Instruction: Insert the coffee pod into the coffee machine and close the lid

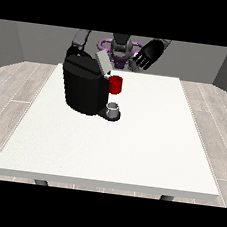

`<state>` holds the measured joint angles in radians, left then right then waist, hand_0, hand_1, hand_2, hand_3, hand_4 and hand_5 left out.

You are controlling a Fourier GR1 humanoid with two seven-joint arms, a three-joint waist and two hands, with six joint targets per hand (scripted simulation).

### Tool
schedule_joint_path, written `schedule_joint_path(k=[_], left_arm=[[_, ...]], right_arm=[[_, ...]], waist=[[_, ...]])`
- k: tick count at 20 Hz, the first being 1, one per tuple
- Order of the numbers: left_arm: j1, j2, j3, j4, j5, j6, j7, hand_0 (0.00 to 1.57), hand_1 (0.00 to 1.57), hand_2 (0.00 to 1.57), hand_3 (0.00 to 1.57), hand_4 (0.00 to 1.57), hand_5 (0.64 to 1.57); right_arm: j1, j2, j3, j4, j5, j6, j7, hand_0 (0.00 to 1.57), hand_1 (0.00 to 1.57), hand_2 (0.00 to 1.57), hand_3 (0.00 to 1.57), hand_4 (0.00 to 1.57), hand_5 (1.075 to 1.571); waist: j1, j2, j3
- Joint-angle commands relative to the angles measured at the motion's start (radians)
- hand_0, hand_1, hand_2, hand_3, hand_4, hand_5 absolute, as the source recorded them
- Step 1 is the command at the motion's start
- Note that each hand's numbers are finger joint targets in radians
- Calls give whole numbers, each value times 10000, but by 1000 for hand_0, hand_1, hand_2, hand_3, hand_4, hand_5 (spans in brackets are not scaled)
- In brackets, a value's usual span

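Observation:
A black coffee machine [83, 87] stands on the white table [131, 148], left of the middle. Its grey lid [102, 62] is tilted up at the top. A red thing at the machine [115, 84] sits under the lid at the front. On the machine's base rests a small grey thing [114, 109]; I cannot tell whether it is the pod. The hand at the view's right [147, 54] is raised above the table's far edge, open, holding nothing. The arm at the view's left [81, 38] comes down behind the machine's top, and its hand is hidden against the black body.
The robot's torso [121, 47] is behind the table's far edge. Wooden floor surrounds the table. White tabletop stretches in front of and to the right of the machine.

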<state>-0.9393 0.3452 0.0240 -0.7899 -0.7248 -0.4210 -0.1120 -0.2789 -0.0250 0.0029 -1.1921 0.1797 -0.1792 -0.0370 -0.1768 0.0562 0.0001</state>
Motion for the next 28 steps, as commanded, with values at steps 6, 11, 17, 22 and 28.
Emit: schedule_joint_path(k=[6,11,17,22,28], left_arm=[[-1448,110,722,269,252,-81,851,1256,1256,1287,1265,488,1571],[-2400,1031,948,691,75,-334,771,1225,1225,1279,1251,482,1571],[-2919,866,1051,790,118,-161,747,1290,1290,1319,1261,478,1571],[-2736,1250,1019,1151,-75,-127,327,1188,1188,1266,1227,471,1571],[-2942,688,948,1122,-107,52,682,1260,1260,1292,1229,433,1571]], right_arm=[[-491,-425,-223,-440,-107,257,-14,0,0,0,0,0,1571],[-977,-190,-61,-866,-85,148,201,0,0,0,0,178,1571],[-1618,-129,-261,-813,69,-340,348,0,0,0,0,60,1571],[-1830,-589,-338,-1140,-67,154,1111,0,0,0,0,0,1571],[-1688,-584,-607,-711,-206,82,359,0,0,0,0,153,1571]], waist=[[-663,765,1],[-1193,1555,1],[-1090,2123,3],[-1251,2196,-2],[-1169,2292,4]])
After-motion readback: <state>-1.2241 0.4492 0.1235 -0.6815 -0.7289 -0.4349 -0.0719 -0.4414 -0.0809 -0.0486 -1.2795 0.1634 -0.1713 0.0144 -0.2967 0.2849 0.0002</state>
